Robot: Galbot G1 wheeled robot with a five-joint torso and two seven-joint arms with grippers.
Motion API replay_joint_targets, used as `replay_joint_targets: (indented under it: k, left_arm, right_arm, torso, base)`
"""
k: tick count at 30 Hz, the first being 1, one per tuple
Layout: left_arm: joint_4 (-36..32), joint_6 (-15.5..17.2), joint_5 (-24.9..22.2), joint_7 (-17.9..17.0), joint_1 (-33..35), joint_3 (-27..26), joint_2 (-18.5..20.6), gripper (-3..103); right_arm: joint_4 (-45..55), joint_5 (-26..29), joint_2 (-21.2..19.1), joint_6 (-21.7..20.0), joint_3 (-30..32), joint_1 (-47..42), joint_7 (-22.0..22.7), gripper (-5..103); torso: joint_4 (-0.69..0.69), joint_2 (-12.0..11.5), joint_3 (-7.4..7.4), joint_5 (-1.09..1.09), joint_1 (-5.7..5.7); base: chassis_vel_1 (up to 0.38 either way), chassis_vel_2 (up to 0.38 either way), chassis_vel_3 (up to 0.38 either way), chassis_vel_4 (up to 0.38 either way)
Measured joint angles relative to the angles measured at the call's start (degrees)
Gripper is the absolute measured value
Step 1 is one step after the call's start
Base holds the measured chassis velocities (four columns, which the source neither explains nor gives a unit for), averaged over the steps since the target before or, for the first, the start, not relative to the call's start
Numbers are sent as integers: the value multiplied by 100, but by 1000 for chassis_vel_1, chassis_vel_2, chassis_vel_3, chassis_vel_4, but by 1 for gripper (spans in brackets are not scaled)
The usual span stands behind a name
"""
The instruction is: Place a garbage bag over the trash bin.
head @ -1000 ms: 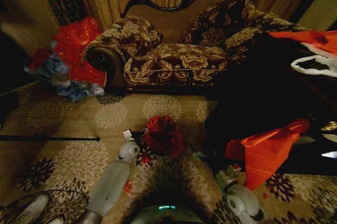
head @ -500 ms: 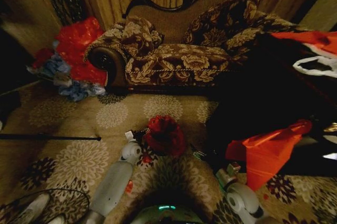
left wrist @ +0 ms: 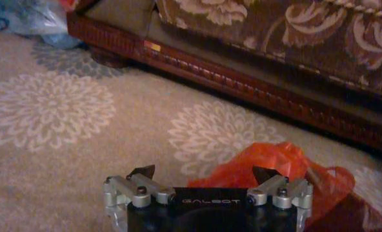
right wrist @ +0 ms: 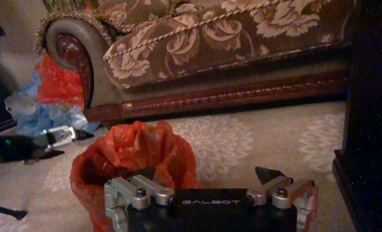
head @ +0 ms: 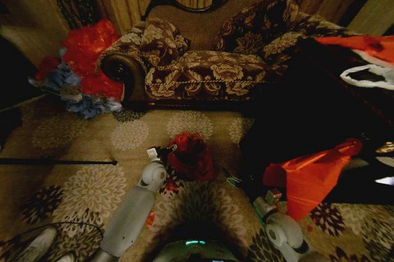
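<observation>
One garbage bag point(head: 191, 156), red and crinkled, stands on the patterned carpet point(head: 92, 139) in front of the sofa point(head: 209, 59), draped over the trash bin, whose black body is hidden. Left end effector point(head: 161, 150), fingers spread and grasping nothing, sits just beside the bag's left edge. Right end effector point(right wrist: 207, 175), also spread and empty, hovers near the bag's right side.

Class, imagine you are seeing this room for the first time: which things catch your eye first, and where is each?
The garbage bag, glossy red, sits crumpled on the patterned carpet in front of the floral sofa. The open left gripper is beside it. A heap of red and blue bags lies by the sofa's left end.
</observation>
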Motion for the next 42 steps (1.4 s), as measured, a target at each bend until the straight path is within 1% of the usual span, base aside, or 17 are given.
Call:
replay_joint_targets:
  k: [5,7,10,12,13,14,15,16,18,19,22,23,26,27,29,33,42]
  left_arm:
    - [-570,8,-120,-44,156,-2,110,100]
    - [-1021,22,-151,-22,354,-1,203,100]
    - [-1322,16,18,52,572,2,295,100]
    - [-1597,-110,659,415,997,-57,429,100]
    - [-1597,-110,659,415,997,-57,429,100]
    - [-1686,-233,1015,634,1257,-104,485,100]
    - [-1838,-400,1585,951,1661,-254,558,100]
    - [-1838,-400,1585,951,1661,-254,558,100]
    - [-2246,-706,2477,1618,2588,-681,584,100]
    - [-2246,-706,2477,1618,2588,-681,584,100]
    - [-2812,-1180,3399,2344,3899,-1350,349,100]
    - [-2812,-1180,3399,2344,3899,-1350,349,100]
    - [-3465,-1289,3626,2623,4675,-1896,93,100]
    - [-3465,-1289,3626,2623,4675,-1896,93,100]
    - [-3866,-1298,3606,2684,5047,-2193,-69,100]
    - [-4259,-1264,3538,2692,5393,-2322,-245,100]
    - [-4440,-1104,3566,2655,5500,-2224,-324,100]
  right_arm:
    - [58,0,14,15,72,-29,2,100]
    - [165,-28,37,15,170,-74,30,100]
    - [247,-176,81,50,286,-140,30,100]
    - [291,-438,208,253,434,-236,34,100]
    - [291,-438,208,253,434,-236,34,100]
    - [313,-534,282,408,505,-298,17,100]
    - [394,-591,411,557,597,-394,6,100]
    - [394,-591,411,557,597,-394,6,100]
    - [629,-695,677,689,736,-587,141,100]
    - [629,-695,677,689,736,-587,141,100]
    - [766,-1504,1121,1017,954,-804,117,100]
    - [766,-1504,1121,1017,954,-804,117,100]
    - [981,-1692,1495,1057,1048,-1083,-13,100]
    - [981,-1692,1495,1057,1048,-1083,-13,100]
    - [1205,-1654,1801,1022,1178,-1344,-240,100]
    - [1522,-1515,2070,899,1372,-1669,-626,100]
    - [1813,-1302,2058,873,1584,-1851,-651,100]
  torso:
    - [0,2,-1,2,-1]
    - [0,2,-1,2,-1]
    - [0,2,-1,0,-1]
    - [-1,3,-2,2,-1]
    - [-1,3,-2,2,-1]
    - [0,3,-1,2,-1]
    - [1,3,-1,-3,-1]
    - [1,3,-1,-3,-1]
    - [3,3,-2,-1,-1]
    - [3,3,-2,-1,-1]
    - [3,3,-2,2,-2]
    - [3,3,-2,2,-2]
    - [0,3,-3,2,-2]
    - [0,3,-3,2,-2]
    - [2,4,-2,2,-2]
    - [1,4,-2,0,-2]
    - [1,4,-1,1,-1]
  base:
    - [0,0,0,0]
    - [0,0,0,0]
    - [0,0,0,0]
    - [0,0,0,0]
    - [0,0,0,0]
    - [0,0,0,0]
    - [0,0,0,0]
    - [0,0,0,0]
    - [0,0,0,0]
    - [0,0,0,0]
    - [0,0,0,0]
    - [0,0,0,0]
    - [0,0,0,0]
    - [0,0,0,0]
    - [0,0,0,0]
    - [0,0,0,0]
    - [0,0,0,0]
